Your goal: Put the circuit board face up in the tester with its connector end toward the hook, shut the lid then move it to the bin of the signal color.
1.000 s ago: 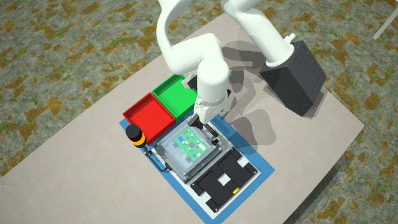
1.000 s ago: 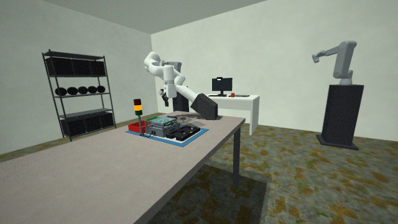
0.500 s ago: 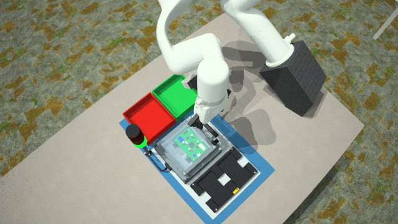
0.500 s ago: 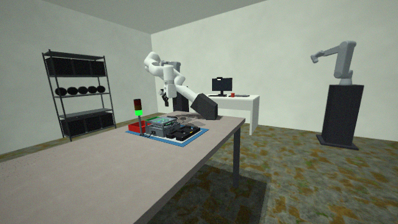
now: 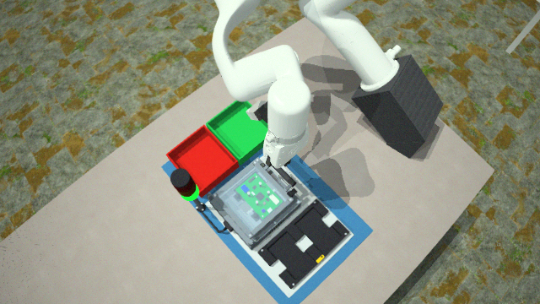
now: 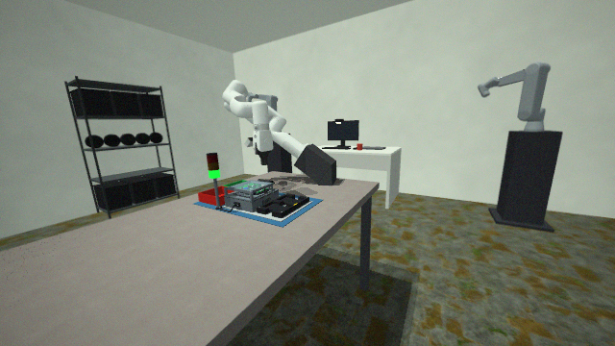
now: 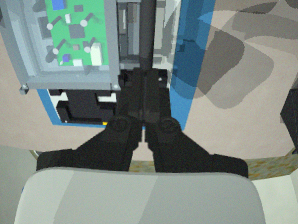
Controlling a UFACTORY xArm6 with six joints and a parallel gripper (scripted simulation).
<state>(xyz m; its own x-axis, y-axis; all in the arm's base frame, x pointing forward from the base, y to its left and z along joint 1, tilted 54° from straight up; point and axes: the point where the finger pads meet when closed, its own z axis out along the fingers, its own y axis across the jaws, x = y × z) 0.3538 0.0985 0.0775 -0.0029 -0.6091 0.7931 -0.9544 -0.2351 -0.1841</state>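
Beige desk carries a blue mat, and only the exterior view takes in the room around it, with a shelf rack by the wall and the signal tower glowing green. The top view shows the red bin and green bin side by side next to the tester. Under its shut transparent lid the green circuit board lies flat, face up. In the wrist view the black tool is closed on nothing, just beside the lid's handle.
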